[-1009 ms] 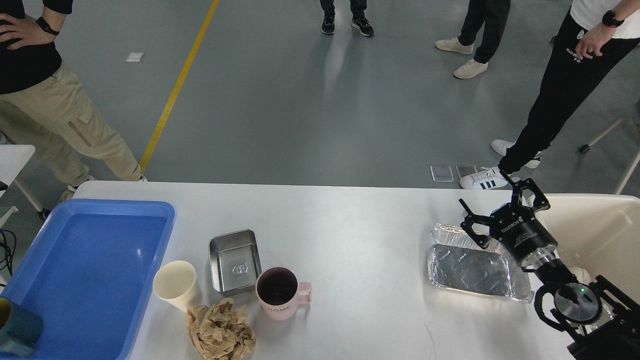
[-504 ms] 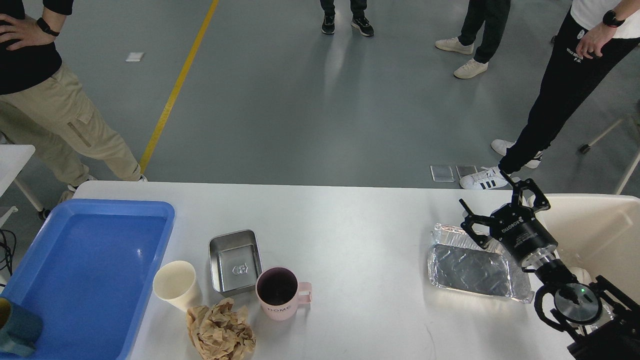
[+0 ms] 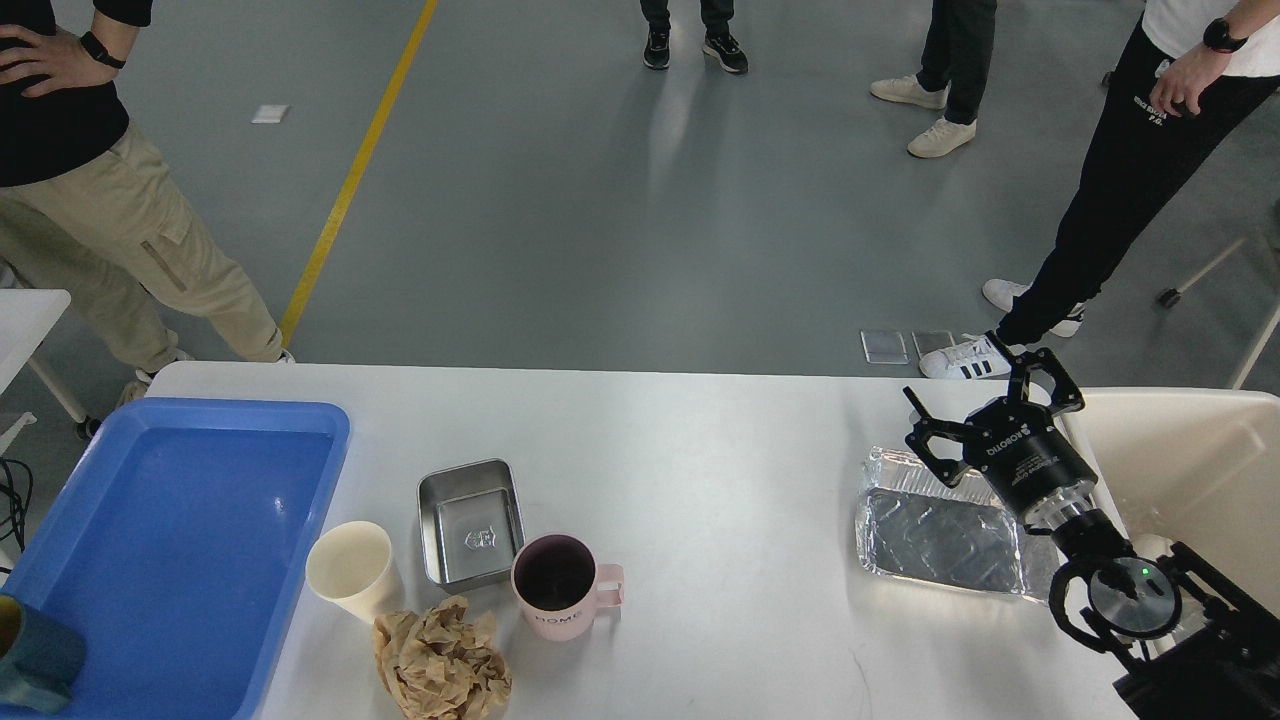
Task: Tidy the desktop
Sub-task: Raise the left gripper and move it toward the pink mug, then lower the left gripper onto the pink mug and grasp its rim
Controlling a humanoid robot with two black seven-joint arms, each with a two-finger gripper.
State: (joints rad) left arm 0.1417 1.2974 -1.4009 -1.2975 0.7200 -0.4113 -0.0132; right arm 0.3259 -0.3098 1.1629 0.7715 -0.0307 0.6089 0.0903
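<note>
I see the desktop [image 3: 700, 440] filling the lower view, its long axis running left to right. On its left end sits a blue tray [image 3: 60, 540]; just right of it stand a paper cup [image 3: 352, 572], a steel tin [image 3: 470, 520], crumpled brown paper [image 3: 440, 662] and a pink mug [image 3: 560, 585]. Toward the right end lies a foil tray [image 3: 930, 535]. My right gripper [image 3: 985, 400] hangs over its far corner, fingers spread wide, empty. A cream bin [image 3: 1200, 460] stands at the right edge.

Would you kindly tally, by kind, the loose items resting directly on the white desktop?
Cups: 2, paper cup and pink mug
Trays: 3, blue tray, steel tin and foil tray
Crumpled paper: 1
Total: 6
</note>
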